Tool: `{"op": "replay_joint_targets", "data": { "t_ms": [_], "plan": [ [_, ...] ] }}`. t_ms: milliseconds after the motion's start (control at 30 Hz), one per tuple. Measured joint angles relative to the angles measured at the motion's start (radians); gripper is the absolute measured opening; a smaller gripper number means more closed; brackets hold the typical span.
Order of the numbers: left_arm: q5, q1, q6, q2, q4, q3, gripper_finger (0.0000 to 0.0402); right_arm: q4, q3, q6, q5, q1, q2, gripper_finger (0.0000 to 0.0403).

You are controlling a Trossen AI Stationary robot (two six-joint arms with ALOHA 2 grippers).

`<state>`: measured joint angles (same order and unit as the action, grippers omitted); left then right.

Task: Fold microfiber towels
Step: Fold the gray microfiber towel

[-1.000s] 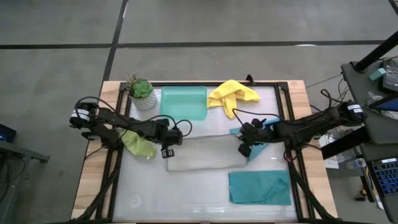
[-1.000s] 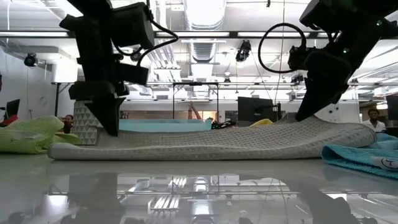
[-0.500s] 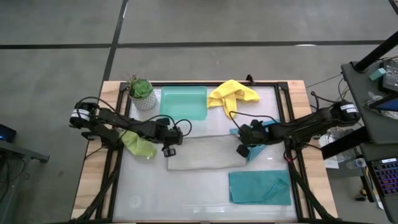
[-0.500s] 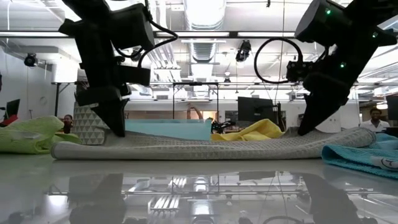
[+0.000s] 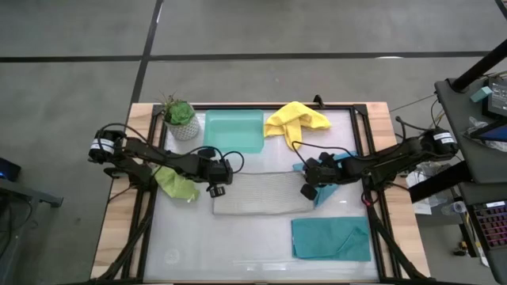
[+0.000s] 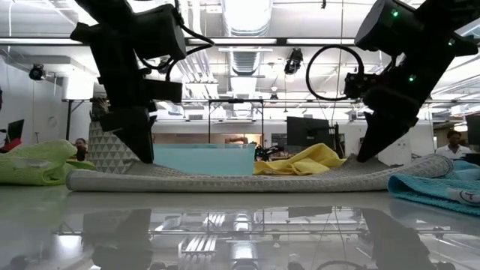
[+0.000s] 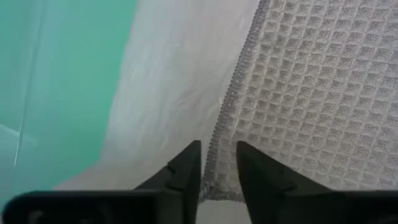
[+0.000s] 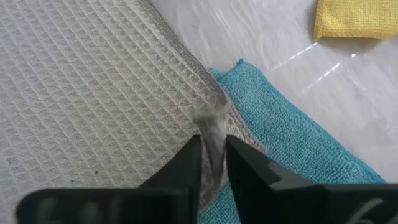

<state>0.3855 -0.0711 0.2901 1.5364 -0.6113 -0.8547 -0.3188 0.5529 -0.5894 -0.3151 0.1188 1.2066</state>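
Grey towel (image 5: 255, 194) lies doubled flat mid-bench, its far edge just short of the mint tray (image 5: 234, 131). My left hand (image 7: 216, 163) sits at the towel's left far corner, fingers slightly apart with the hem between them, no firm pinch evident. My right hand (image 8: 213, 152) is at the right far corner, fingers narrowly apart with a tuft of grey weave between them, over a teal towel (image 5: 326, 176).

Step, as judged: releasing after the first fold. Next move: lift both hands clear without dragging the corners, then regrip for the second fold.
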Motion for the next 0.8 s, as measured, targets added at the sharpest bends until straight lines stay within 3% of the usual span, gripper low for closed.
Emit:
{"op": "replay_joint_targets", "data": {
  "t_ms": [167,300,500,800],
  "plan": [
    [-0.038,0.0,-0.001,-0.011,-0.01,-0.019,0.0137,-0.118,0.057,-0.032,0.001,0.0,-0.012,0.0122],
    [-0.09,-0.005,0.001,-0.034,0.021,-0.053,0.0143,-0.206,0.104,-0.04,0.001,0.001,-0.018,0.0141],
    [-0.152,-0.031,-0.006,-0.014,0.229,-0.052,0.0124,-0.207,0.137,-0.038,0.001,0.001,-0.02,0.0143],
    [-0.163,-0.063,0.093,0.072,0.263,-0.005,0.0068,-0.195,0.142,-0.037,0.001,0.003,-0.021,0.0115]
  ]
}}
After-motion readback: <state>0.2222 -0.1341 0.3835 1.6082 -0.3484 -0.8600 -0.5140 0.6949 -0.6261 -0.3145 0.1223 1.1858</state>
